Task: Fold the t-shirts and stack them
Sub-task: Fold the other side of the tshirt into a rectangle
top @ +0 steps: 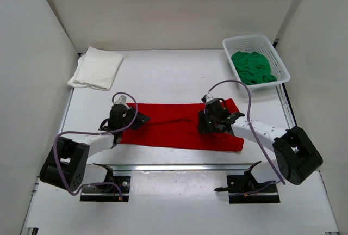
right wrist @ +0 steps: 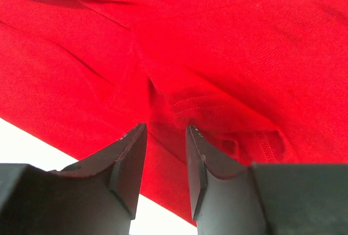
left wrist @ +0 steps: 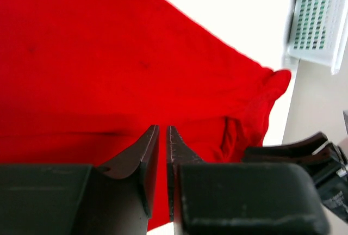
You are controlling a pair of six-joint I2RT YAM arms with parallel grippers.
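Note:
The red t-shirt (top: 174, 125) lies flat as a long folded strip across the near middle of the table. My left gripper (top: 142, 118) is low over its left end. In the left wrist view its jaws (left wrist: 162, 128) stand almost together with only a thin slit, nothing between them, above the red cloth (left wrist: 109, 55). My right gripper (top: 205, 122) is over the shirt's right part. Its jaws (right wrist: 166, 127) stand a little apart just above a hemmed fold of red cloth (right wrist: 217, 104). The white t-shirt (top: 97, 67) lies folded at the back left. The green t-shirt (top: 253, 67) is crumpled in the basket.
A white mesh basket (top: 247, 39) stands at the back right corner and also shows in the left wrist view (left wrist: 321, 17). White walls enclose the table on the left, back and right. The arm bases sit at the near edge.

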